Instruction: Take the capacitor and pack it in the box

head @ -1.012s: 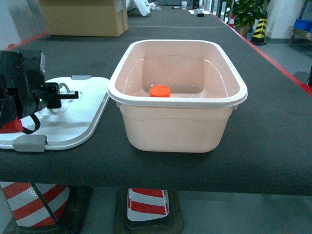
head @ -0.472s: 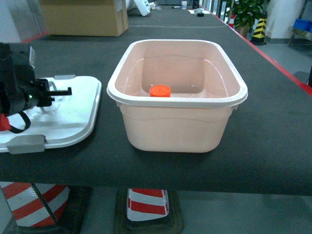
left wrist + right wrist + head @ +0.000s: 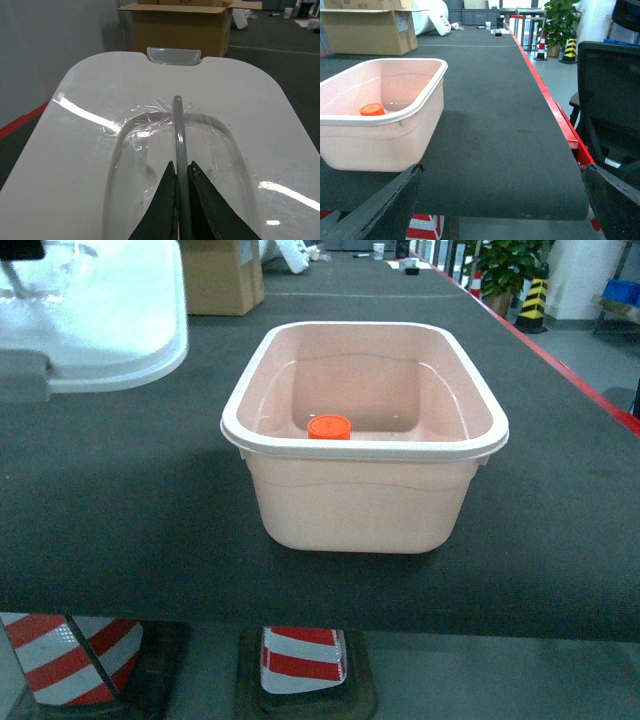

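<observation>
The white lid [image 3: 95,310] is held raised over the worktop's [image 3: 120,510] far left corner; its grey handle [image 3: 178,131] is pinched between the closed fingers of the left gripper [image 3: 181,172]; the box [image 3: 365,495] is set mid-worktop near the front edge; the capacitor [image 3: 329,427] is seen inside it, by the near wall; the right gripper [image 3: 502,220] is spread wide, holding nothing.

The box [image 3: 360,495], a pale pink rectangular tub with rounded corners and a rolled white rim, is set upright and open on the dark surface [image 3: 120,530]. The capacitor [image 3: 329,427], a small round piece with an orange top, is seen inside it, near the front wall. The box's white lid [image 3: 120,320] is held raised at upper left.
</observation>
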Robot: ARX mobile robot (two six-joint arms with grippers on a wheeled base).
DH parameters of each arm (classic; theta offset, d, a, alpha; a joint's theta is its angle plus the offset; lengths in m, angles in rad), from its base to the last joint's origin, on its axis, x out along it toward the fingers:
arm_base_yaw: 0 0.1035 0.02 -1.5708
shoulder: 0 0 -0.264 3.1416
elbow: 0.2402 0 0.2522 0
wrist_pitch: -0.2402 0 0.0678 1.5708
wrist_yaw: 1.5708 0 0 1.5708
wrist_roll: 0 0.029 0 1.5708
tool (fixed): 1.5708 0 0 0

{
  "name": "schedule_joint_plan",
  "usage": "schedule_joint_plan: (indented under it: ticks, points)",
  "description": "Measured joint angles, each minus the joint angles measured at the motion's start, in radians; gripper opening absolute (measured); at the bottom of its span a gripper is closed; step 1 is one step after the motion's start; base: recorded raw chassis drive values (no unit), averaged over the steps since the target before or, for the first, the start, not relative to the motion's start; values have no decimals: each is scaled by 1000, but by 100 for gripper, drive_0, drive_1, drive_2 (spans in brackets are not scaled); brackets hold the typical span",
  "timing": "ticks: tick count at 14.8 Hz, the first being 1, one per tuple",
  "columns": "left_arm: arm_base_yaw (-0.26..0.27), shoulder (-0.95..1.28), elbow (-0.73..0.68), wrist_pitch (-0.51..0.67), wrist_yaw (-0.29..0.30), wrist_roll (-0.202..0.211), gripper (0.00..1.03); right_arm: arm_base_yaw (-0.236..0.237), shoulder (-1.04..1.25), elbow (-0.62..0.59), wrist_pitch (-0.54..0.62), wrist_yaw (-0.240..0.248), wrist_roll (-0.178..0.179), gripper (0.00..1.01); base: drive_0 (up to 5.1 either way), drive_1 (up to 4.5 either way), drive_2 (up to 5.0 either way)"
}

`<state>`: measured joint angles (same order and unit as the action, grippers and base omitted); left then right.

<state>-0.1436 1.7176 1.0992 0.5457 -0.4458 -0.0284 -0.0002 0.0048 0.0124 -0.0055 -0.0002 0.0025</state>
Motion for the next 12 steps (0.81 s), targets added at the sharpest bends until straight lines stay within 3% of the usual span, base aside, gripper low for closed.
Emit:
schedule_joint_plan:
  ticks: [2,4,6,8,12]
  points:
    - [-155,-29,60,-76,-106,-18,2,0,0,0,0,0,0,98,0,0,0]
    - [-285,18,174,-119,-134,-51,2,0,0,0,0,0,0,98,0,0,0]
    - [-366,102,278,-151,-137,-59,2,0,0,0,0,0,0,98,0,0,0]
    - [-417,212,382,-191,-114,-71,2,0,0,0,0,0,0,98,0,0,0]
    - [-427,382,539,-281,-98,-111,2,0,0,0,0,0,0,98,0,0,0]
